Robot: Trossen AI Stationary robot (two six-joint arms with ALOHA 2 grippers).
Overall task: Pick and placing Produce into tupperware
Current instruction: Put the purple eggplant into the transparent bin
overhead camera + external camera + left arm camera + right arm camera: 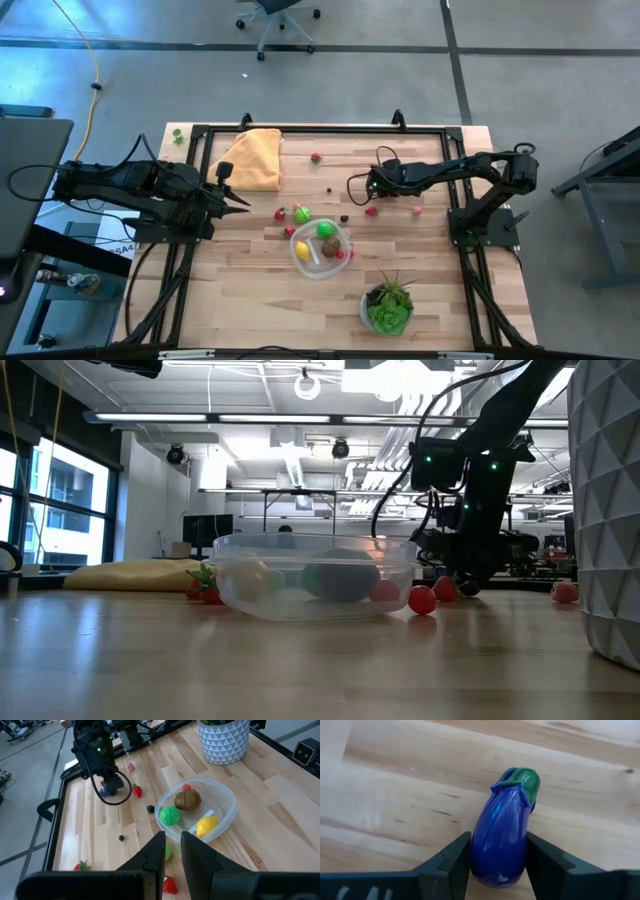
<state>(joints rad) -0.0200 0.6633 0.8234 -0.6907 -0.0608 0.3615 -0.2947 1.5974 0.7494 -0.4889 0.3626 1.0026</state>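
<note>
Eggplant [501, 840], glossy, hard and likely slippery, lies on the tabletop [260, 300] beyond the container [321, 250], clamped at mid-body by the right end effector [498, 855]; left end effector [171, 851] waits, nearly together.

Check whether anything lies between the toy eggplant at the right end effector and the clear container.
The eggplant sits between the right end effector fingers. A small dark piece and a red piece lie on the table towards the container; lifted over, nothing visible blocks it.
</note>
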